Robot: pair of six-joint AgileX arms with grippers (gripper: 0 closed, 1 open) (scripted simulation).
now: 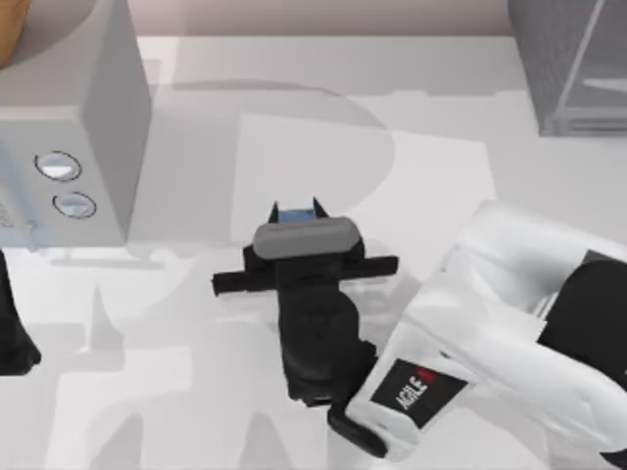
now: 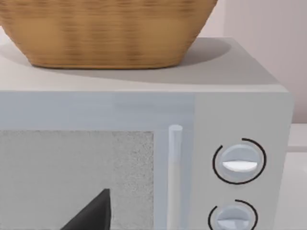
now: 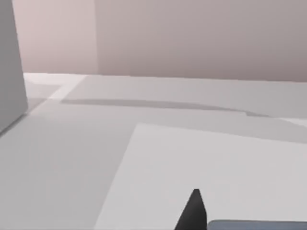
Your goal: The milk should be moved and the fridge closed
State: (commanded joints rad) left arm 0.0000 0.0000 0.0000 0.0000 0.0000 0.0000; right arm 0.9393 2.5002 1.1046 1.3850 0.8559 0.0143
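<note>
My right gripper (image 1: 294, 210) pinches the milk (image 1: 291, 214) narrowly at mid-table. The dialled box (image 1: 83, 147) stands well left of the jaws, the fridge (image 1: 573, 64) far right; bare table (image 1: 441, 108) ahead. My left arm (image 1: 15, 333) idles.

- Microwave (image 1: 69, 137) with a wicker basket (image 2: 108, 31) on top hogs the table's (image 1: 294, 127) far left.
- Fridge (image 1: 573, 64) blocks the far right corner.
- Wide open tabletop between those two.
</note>
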